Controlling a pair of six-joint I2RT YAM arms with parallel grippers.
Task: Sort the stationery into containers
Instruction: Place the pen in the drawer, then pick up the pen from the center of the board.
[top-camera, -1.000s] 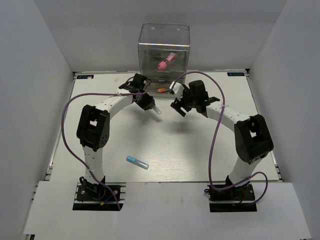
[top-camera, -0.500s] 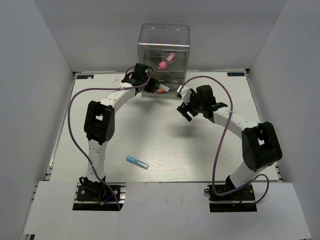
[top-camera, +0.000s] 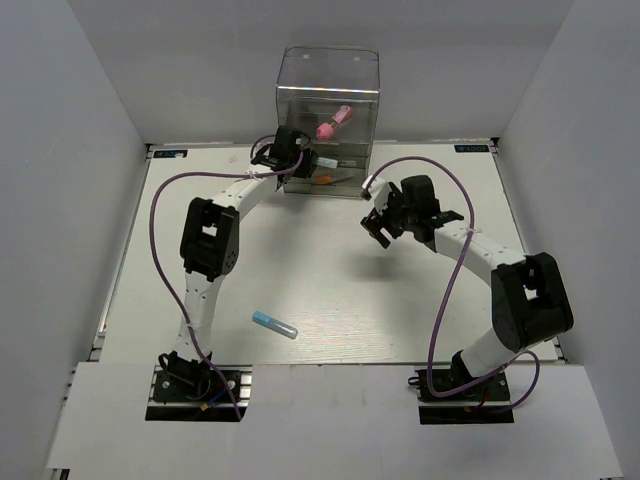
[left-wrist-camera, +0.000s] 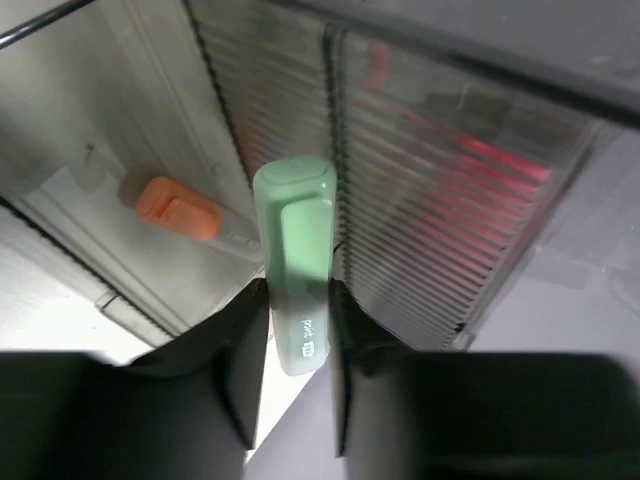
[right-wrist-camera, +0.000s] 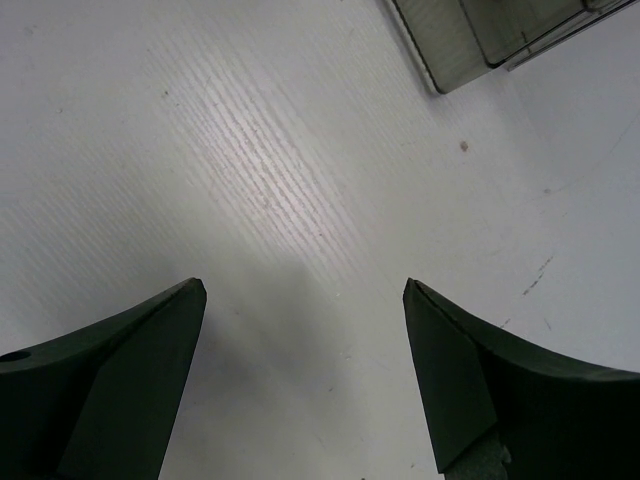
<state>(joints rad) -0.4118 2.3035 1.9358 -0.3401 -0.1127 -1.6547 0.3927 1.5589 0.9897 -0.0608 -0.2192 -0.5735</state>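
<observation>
The box (top-camera: 328, 75) stands at 12 o'clock on the table (top-camera: 200, 250), against its far edge, with a low drawer (top-camera: 342, 186) pulled out toward the arms. The left gripper (top-camera: 306, 166) is at the drawer's 9 o'clock side. Its jaws are partly closed and pinch a green marker (left-wrist-camera: 295, 265) by its lower body, as the wrist view shows. The marker's green cap sticks out past the fingers (left-wrist-camera: 240, 350) toward the ribbed clear front of the box. Whether the cap touches the plastic cannot be told. An orange marker (left-wrist-camera: 180, 210) lies in the drawer, at 10 o'clock from the green cap in the wrist view and just beside it. From above it shows as an orange spot in the drawer near the gripper. A pink marker (top-camera: 333, 122) rests tilted inside the box, higher up, at 12 o'clock from the drawer. A blue marker (top-camera: 274, 323) lies alone on the table at 7 o'clock from its middle, well apart from the box and both arms. The right gripper (top-camera: 380, 222) hangs above bare table at 5 o'clock from the box. Its jaws are spread wide with nothing between them. Its wrist view shows only the table surface and a corner of the box at 1 o'clock.
</observation>
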